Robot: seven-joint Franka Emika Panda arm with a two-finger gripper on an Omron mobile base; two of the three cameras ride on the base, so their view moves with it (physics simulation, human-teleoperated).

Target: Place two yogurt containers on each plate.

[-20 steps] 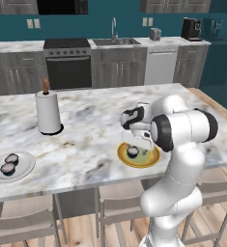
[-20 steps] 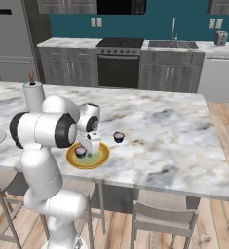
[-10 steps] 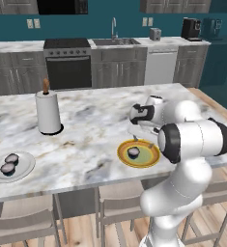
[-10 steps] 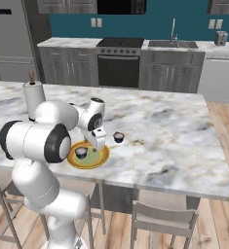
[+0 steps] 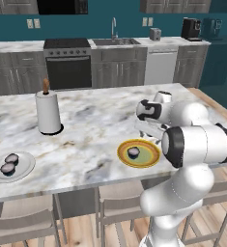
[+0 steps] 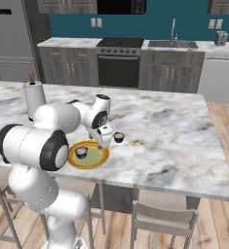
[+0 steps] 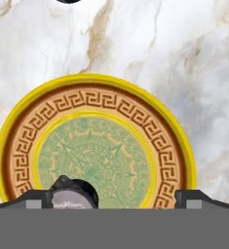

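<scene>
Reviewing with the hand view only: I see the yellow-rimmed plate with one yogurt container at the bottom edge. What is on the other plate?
Observer: The white plate at the counter's far left holds two yogurt containers, side by side.
Operator: So where is the fourth one?
Observer: The fourth container stands on the marble counter, just off the yellow-rimmed plate on its stove side.
Operator: And the end effector relative to it?
Observer: The end effector hangs beside that container, over the plate's edge, not holding it.
</scene>
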